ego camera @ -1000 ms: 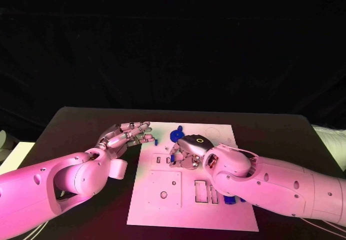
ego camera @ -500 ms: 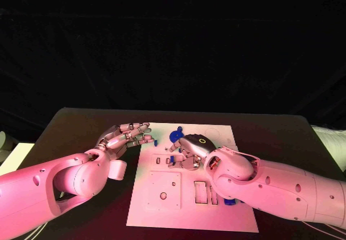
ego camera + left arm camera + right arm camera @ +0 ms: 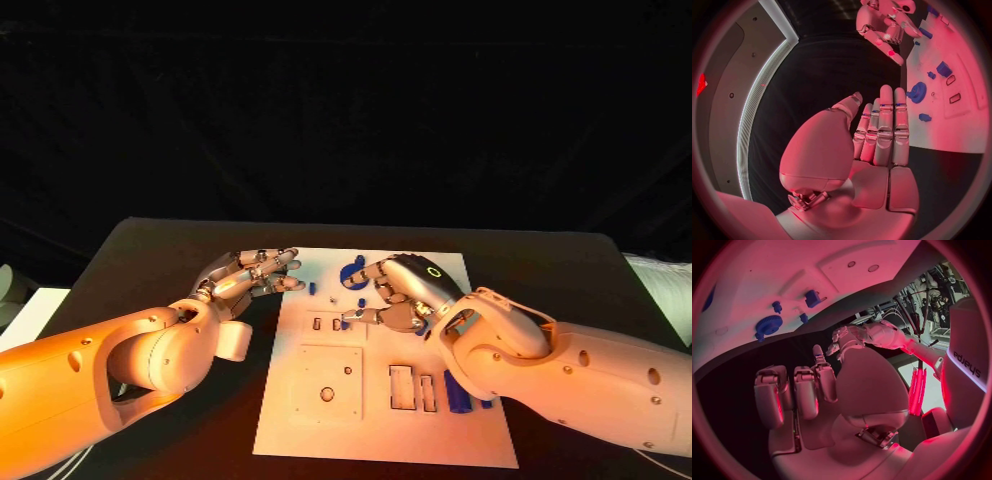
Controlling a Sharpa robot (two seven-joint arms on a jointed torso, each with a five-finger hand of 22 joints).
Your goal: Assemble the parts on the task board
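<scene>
The white task board (image 3: 378, 400) lies in the middle of the black table (image 3: 144, 250), its long sides running from the near edge toward the far edge. The left hand (image 3: 250, 277) hovers just off the board's left edge near its far left corner, fingers held straight and close together with nothing in them; the left wrist view shows the same flat, empty hand (image 3: 879, 135) beside the board's edge. The right hand (image 3: 400, 292) is over the far half of the board, fingers curled downward above the small slots there; whether it grips a part I cannot tell from the head view, and in the right wrist view its fingers (image 3: 795, 395) look bent inward with nothing plainly between them. A blue gear (image 3: 352, 270) sits on the board near its far edge, between the two hands. Another blue part (image 3: 459, 392) lies toward the board's right edge, beside the right forearm.
</scene>
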